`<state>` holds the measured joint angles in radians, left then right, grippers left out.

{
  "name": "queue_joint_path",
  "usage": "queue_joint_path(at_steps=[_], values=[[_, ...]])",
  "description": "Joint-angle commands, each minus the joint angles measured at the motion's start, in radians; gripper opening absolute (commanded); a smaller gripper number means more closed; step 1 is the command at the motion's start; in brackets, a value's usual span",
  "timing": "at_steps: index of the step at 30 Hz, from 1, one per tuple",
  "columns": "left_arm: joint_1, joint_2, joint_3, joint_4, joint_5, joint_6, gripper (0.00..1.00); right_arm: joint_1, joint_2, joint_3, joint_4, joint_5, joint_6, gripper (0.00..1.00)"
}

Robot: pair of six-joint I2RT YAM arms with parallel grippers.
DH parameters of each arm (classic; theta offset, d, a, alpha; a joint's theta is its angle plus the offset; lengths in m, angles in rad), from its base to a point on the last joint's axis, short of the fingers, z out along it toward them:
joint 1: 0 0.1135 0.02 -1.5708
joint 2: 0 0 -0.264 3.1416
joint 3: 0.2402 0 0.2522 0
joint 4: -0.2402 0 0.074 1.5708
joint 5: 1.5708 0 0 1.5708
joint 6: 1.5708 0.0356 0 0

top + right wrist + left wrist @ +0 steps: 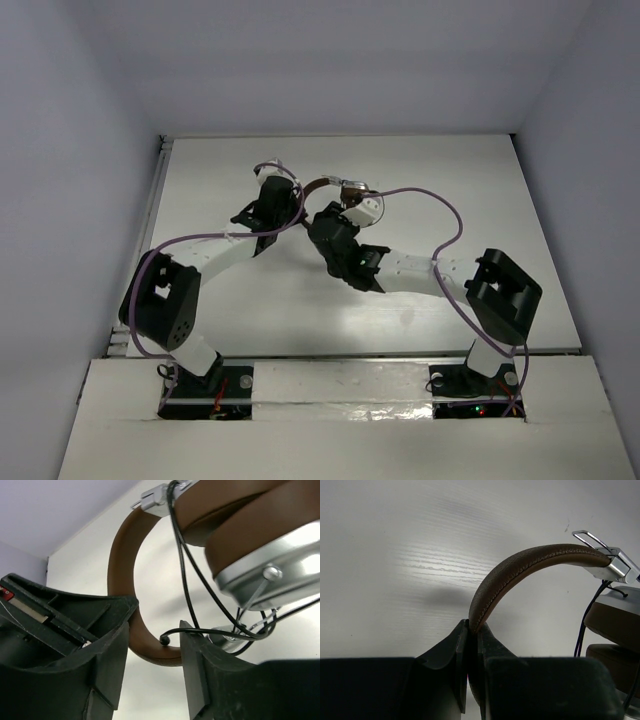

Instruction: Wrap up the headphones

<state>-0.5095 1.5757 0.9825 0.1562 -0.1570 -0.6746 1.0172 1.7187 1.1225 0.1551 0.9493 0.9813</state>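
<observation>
Clamping the brown headband (pixel 530 562), the left end effector (pixel 472 642) steadies the headphones (pixel 260 567) so the right end effector (pixel 152 652), jaws apart, can wind the cable (pixel 186 587)

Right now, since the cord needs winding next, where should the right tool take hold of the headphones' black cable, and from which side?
Probably the loose stretch of black cable below the silver ear cup, approached straight ahead by the open right tool: it hangs free there, just ahead of it, while the left tool pins the headband.
</observation>
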Motion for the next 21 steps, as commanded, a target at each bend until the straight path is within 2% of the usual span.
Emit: queue_joint_path(at_steps=[1, 11, 16, 21], values=[[0.025, -0.031, 0.071, 0.094, 0.037, -0.034, 0.0, 0.02, -0.025, 0.003, -0.051, -0.027, -0.026, 0.53], [0.1, 0.016, 0.151, 0.068, 0.085, -0.016, 0.0, 0.02, -0.1, -0.021, -0.098, -0.234, -0.055, 0.63], [0.121, 0.056, 0.208, 0.04, 0.108, -0.002, 0.0, 0.02, -0.126, -0.039, -0.126, -0.282, -0.053, 0.64], [0.121, 0.072, 0.223, 0.031, 0.099, 0.013, 0.0, 0.02, -0.235, -0.107, -0.098, -0.34, -0.076, 0.65]])
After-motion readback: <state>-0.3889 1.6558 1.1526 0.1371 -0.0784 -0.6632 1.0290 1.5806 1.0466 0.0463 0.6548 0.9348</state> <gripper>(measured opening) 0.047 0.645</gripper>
